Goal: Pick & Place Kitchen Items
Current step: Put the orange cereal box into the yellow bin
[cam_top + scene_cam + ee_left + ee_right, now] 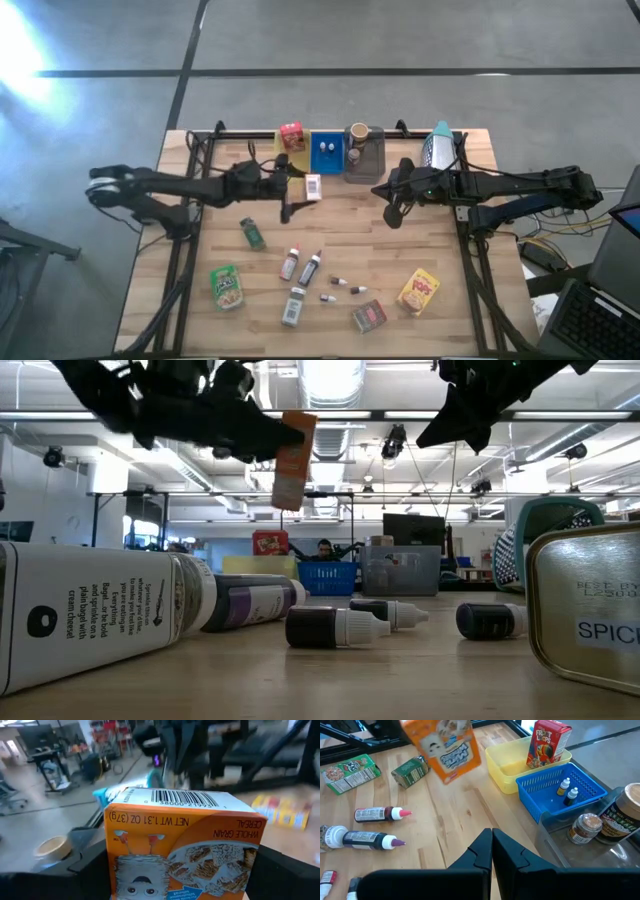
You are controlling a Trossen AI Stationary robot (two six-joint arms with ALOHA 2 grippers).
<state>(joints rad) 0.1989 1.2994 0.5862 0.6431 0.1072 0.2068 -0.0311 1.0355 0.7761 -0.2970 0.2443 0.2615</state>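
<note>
From my remote station: nearest on the bench [400, 250], at 6 o'clock, lie the green cereal box, dark bottles [309, 268], tiny vials [340, 283] and yellow cereal box. At centre, I see the left gripper [300, 190] grasping the orange cereal box [313, 187] [180, 847] clear of the wood; the right gripper [392, 214] hangs at 3 o'clock, fingers [515, 852] clenched on nothing. Farthest, at 12 o'clock, stand the yellow tray [284, 150], blue tray [326, 158] and grey tray [366, 165].

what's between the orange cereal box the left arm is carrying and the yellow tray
Nothing visible blocks the way. The left gripper holds the orange cereal box in the air, and only bare table lies between it and the yellow tray. A red cereal box already stands at the tray's far end; the near part is free.
</note>
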